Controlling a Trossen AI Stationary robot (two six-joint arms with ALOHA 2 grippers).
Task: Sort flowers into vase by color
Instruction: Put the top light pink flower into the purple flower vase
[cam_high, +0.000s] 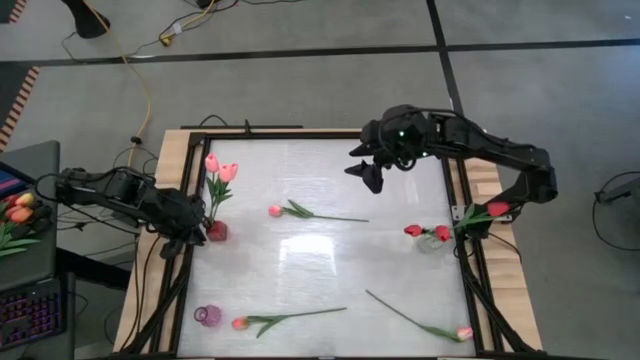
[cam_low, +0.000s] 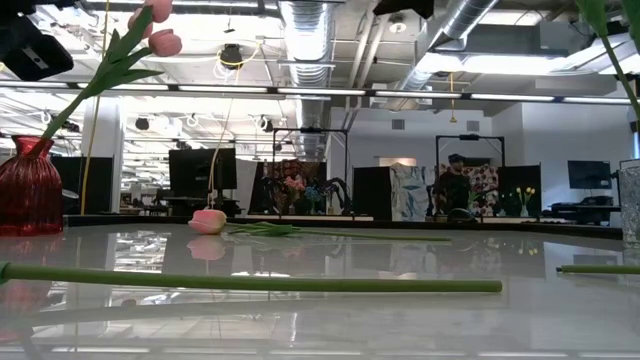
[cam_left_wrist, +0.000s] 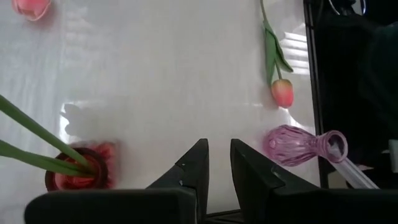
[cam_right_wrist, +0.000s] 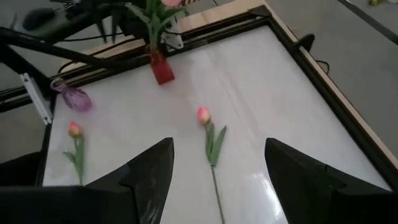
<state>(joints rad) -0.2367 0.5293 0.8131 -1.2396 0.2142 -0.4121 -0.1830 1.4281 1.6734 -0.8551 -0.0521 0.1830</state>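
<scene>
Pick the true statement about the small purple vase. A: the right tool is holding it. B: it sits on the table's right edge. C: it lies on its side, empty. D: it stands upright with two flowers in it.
C: the purple vase lies tipped over on the table, nothing in it, near the left tool.

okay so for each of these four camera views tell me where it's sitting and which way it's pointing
High view: overhead, straight down on the table; both arms show.
Low view: at tabletop height, level across; no arm clearly shows.
Left wrist view: on the left arm, looking down past the left end effector.
Right wrist view: on the right arm, past the open right end effector.
Shared: the red vase shows in all four.
</scene>
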